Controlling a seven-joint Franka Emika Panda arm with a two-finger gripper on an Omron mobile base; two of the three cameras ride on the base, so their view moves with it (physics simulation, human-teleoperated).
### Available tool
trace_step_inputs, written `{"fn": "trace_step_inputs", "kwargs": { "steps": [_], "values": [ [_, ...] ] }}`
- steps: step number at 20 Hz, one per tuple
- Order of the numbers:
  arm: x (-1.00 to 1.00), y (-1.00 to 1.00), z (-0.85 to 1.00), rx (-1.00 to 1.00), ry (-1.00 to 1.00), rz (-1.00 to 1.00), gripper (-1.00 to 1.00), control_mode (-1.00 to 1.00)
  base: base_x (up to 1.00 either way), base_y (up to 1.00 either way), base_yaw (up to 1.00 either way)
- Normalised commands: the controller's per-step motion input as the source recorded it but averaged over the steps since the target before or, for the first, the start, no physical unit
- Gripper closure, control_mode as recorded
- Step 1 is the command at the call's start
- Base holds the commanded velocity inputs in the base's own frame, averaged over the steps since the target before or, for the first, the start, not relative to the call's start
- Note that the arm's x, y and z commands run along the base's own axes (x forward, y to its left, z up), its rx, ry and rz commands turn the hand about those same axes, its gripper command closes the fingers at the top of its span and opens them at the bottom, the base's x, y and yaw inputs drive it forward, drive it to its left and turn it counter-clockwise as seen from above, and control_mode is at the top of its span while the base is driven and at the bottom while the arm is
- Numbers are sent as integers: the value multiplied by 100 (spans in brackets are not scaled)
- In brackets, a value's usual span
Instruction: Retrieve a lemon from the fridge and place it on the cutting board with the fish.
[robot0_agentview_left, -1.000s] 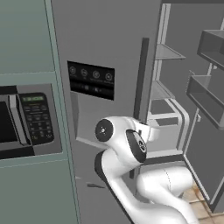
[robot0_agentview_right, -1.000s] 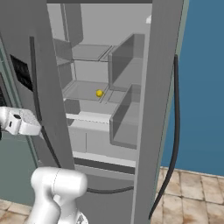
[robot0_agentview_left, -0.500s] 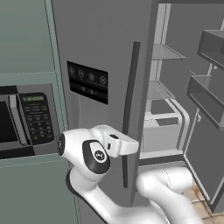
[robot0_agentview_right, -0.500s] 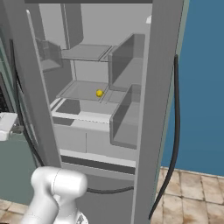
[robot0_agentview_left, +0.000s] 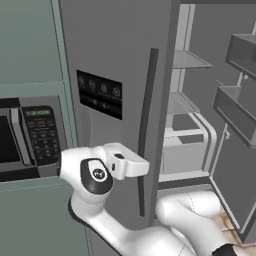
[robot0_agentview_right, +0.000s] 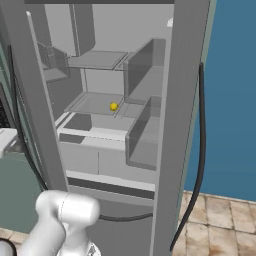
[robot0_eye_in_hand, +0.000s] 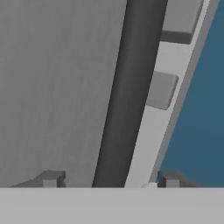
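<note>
White arm is bent low, wrist levelled at the fridge (robot0_agentview_left: 115, 60) door handle (robot0_eye_in_hand: 127, 96); gripper (robot0_eye_in_hand: 109, 178) jaws are spread around it. Lemon (robot0_agentview_right: 114, 106) is parked on a middle shelf (robot0_agentview_right: 92, 104).

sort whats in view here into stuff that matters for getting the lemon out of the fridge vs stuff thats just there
Part of the job:
- lemon, on a fridge shelf
- fridge, door open
- dark door handle, between the open fingertips
- gripper

Just there:
- microwave, left of the fridge
- dispenser panel
- tiled floor
</note>
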Motion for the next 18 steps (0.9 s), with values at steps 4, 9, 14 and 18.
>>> {"fn": "trace_step_inputs", "kwargs": {
  "steps": [4, 9, 14, 18],
  "values": [
    [-55, 3, 11, -4, 0, -1, -100, -100, 0, 0, 0],
    [-84, -29, 30, 16, 0, 0, -100, -100, 0, 0, 0],
    [-80, -50, 40, 32, -2, 3, -100, -100, 0, 0, 0],
    [-52, -3, 39, 11, 0, 2, -100, -100, 0, 0, 0]
  ]
}}
